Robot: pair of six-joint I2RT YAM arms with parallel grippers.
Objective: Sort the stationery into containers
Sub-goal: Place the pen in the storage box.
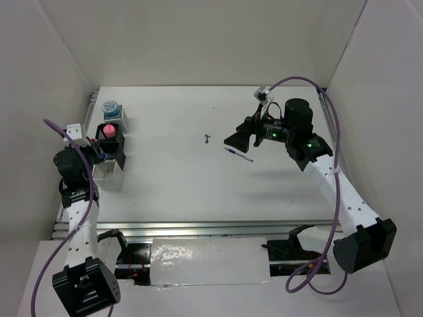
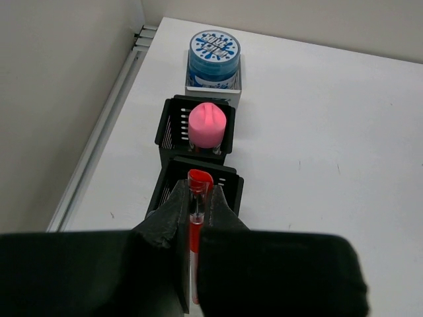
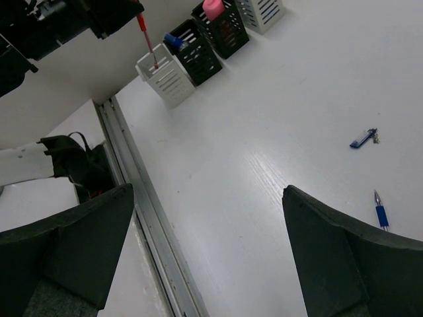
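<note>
My left gripper [image 2: 196, 193] is shut on a red pen [image 2: 195, 228] and holds it upright by the container row [image 1: 99, 153]. In the right wrist view the red pen [image 3: 149, 43] points down into the white slotted box [image 3: 168, 80]. A blue-white tin [image 2: 213, 53] sits in the far white box [image 2: 190, 83]. A pink block [image 2: 208, 123] stands in a black mesh box [image 2: 170, 125]. A blue-capped bottle [image 3: 173, 41] shows in the other black box [image 3: 198, 56]. A blue pen [image 1: 238, 154] lies on the table under my right gripper [image 1: 232, 140], which is open and empty.
A small blue piece [image 3: 363, 138] lies on the table near the blue pen [image 3: 381, 212]; it also shows in the top view [image 1: 207, 139]. White walls close in the table on three sides. A metal rail [image 3: 142, 198] runs along the near edge.
</note>
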